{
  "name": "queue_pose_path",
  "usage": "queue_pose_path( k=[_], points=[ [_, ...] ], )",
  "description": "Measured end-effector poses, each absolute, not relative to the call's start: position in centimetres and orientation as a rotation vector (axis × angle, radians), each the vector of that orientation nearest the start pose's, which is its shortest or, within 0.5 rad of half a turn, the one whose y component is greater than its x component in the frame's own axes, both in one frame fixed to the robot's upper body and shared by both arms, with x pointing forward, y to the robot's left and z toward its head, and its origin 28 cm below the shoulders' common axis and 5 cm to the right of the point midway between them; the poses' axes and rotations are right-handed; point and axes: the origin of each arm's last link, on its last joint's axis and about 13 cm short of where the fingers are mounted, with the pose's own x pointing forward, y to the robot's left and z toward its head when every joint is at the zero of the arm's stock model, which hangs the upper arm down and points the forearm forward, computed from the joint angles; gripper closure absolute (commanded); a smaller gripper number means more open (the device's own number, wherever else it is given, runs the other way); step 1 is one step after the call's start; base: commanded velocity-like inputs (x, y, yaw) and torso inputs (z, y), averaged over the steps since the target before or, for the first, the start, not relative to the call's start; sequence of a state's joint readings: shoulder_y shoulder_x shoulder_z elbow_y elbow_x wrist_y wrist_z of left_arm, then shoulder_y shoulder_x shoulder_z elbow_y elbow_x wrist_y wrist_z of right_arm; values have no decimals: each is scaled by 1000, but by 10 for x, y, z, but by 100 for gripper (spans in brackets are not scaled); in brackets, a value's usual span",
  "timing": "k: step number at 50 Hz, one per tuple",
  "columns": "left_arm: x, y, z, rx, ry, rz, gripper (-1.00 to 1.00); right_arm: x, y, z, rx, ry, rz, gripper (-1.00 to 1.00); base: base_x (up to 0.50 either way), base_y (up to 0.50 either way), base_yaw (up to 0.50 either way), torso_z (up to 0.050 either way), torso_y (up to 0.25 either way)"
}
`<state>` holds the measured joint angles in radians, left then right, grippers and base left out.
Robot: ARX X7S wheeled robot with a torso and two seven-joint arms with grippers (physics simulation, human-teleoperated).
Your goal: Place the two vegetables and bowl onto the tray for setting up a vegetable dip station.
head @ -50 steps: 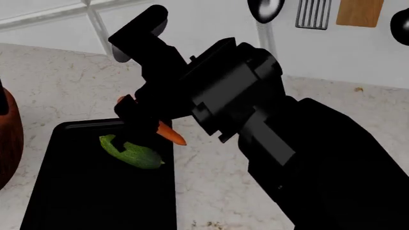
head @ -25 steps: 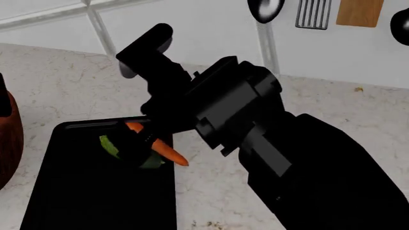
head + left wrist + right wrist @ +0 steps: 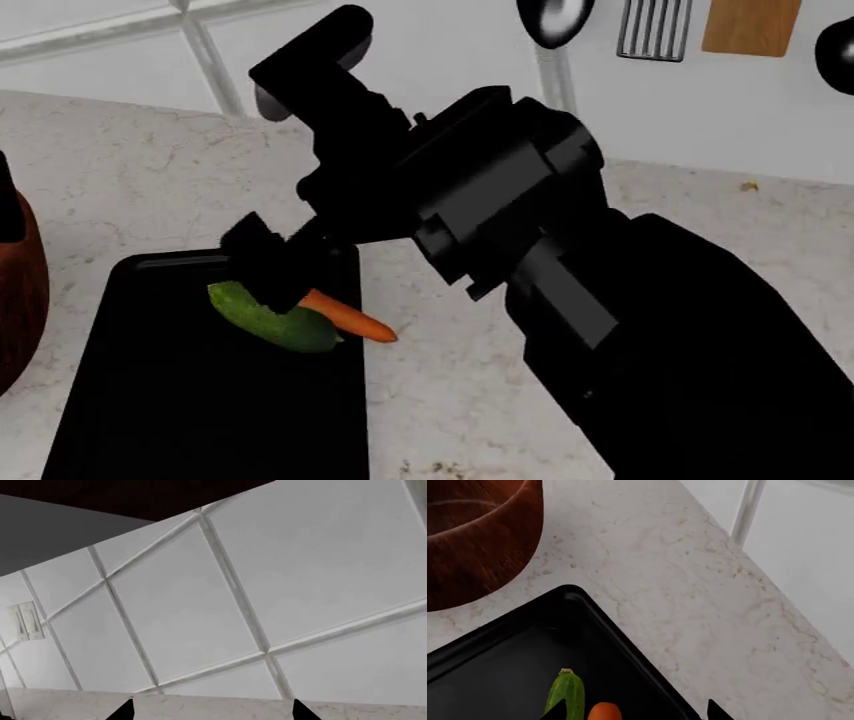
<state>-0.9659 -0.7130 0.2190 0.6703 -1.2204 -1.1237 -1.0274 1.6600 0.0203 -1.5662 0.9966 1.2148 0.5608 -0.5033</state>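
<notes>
Black tray [image 3: 160, 420] flat on the pale marble table [image 3: 120, 170], dark-green cucumber [image 3: 274, 318] lying inside near its far right corner, orange carrot [image 3: 350, 318] resting against the cucumber with its thin tip out over the tray's right rim. Right end effector [image 3: 274, 262] poised just above both vegetables, fingers spread and released, gripping nothing; in the right wrist view only two dark fingertips [image 3: 715, 711] at the frame edge, cucumber [image 3: 566, 692] and carrot end [image 3: 604, 712] lying between them on the tray [image 3: 507, 640]. Reddish-brown wooden bowl [image 3: 19, 285] off the tray, on the table just beside the tray's left side, partly cut by the head view's edge; seen again beyond the tray's corner [image 3: 474, 540] from the right wrist. Left end effector [image 3: 212, 711] shown only as two separated dark tips against a white tiled wall [image 3: 267, 590], apparently released, empty
</notes>
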Motion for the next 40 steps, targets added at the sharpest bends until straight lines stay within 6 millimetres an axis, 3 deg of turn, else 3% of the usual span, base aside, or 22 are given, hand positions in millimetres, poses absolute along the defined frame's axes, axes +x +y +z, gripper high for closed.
queue_pose_path(
  k=[19, 40],
  points=[
    [205, 245, 298, 285, -188, 195, -100, 408, -42, 327, -376, 364, 857, -100, 0, 0, 0, 0, 0],
    [168, 254, 350, 472, -90, 49, -100, 385, -73, 329, -344, 328, 805, -100, 0, 0, 0, 0, 0]
  ],
)
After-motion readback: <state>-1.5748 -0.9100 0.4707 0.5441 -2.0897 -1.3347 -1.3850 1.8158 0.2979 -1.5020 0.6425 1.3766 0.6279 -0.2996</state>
